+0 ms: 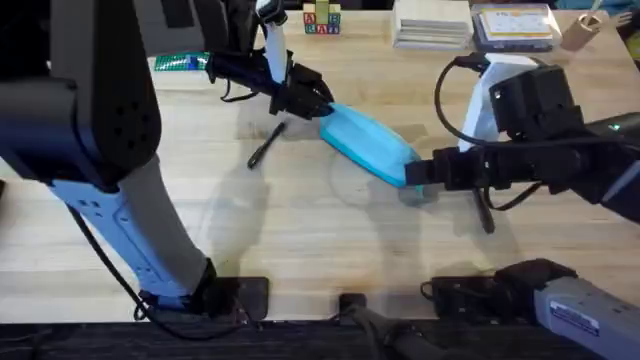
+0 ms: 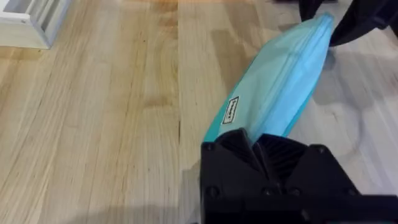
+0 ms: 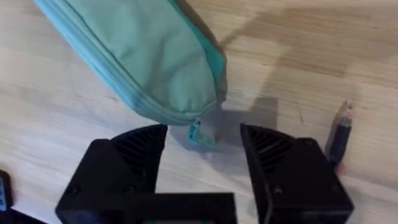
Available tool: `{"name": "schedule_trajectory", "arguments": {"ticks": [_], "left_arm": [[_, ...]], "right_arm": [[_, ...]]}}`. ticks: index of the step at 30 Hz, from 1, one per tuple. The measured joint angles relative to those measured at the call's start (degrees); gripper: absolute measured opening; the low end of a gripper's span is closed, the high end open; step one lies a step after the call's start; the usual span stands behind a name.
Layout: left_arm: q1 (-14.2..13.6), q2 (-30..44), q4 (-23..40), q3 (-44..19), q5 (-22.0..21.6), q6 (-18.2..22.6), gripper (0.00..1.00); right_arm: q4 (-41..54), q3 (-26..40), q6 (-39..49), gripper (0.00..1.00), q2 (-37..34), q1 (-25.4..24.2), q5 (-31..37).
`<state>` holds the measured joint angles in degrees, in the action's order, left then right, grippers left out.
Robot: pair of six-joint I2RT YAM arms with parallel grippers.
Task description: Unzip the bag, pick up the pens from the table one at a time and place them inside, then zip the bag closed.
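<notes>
The light blue bag (image 1: 368, 143) lies slanted on the table (image 1: 300, 220), zipper closed. My left gripper (image 1: 312, 103) is shut on its far-left end, and the left wrist view shows the black fingers (image 2: 255, 144) pinching the fabric of the bag (image 2: 280, 81). My right gripper (image 1: 422, 176) is open at the bag's near-right end. Its fingers (image 3: 140, 155) stand on either side of the small pull tab (image 3: 197, 132) without touching it. One black pen (image 1: 265, 146) lies left of the bag. Another pen (image 1: 485, 212) rests beside the right gripper, also seen as the pen (image 3: 339, 134).
Along the table's far edge sit letter blocks (image 1: 322, 18), stacked boxes (image 1: 431, 24), a flat case (image 1: 514, 26) and a green packet (image 1: 180, 62). A white frame (image 2: 25, 22) lies off to one side. Bare wood stretches in front of the bag.
</notes>
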<state>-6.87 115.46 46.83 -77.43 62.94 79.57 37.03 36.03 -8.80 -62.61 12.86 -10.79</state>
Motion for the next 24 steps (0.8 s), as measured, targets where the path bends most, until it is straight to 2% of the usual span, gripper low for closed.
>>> {"name": "schedule_trajectory", "arguments": {"ticks": [1, 7, 10, 15, 24], "left_arm": [[0.0, 0.0, 0.0, 0.0, 0.0, 0.0, 0.042], [0.0, 0.0, 0.0, 0.0, 0.0, 0.0, 0.042], [0.0, 0.0, 0.0, 0.0, 0.0, 0.0, 0.042], [0.0, 0.0, 0.0, 0.0, 0.0, 0.0, 0.042], [0.0, 0.0, 0.0, 0.0, 0.0, 0.0, 0.042]], "right_arm": [[0.0, 0.0, 0.2, 0.429, 0.0, 0.0, -0.2], [-0.2, 0.0, 0.3, 0.380, 0.0, 0.0, -0.6], [-0.2, 0.0, 0.3, 0.234, 0.0, 0.0, -0.7], [-0.1, 0.0, 0.3, 0.042, 0.0, 0.0, -1.1], [-0.1, 0.0, 0.2, 0.033, 0.0, 0.0, -1.3]]}}
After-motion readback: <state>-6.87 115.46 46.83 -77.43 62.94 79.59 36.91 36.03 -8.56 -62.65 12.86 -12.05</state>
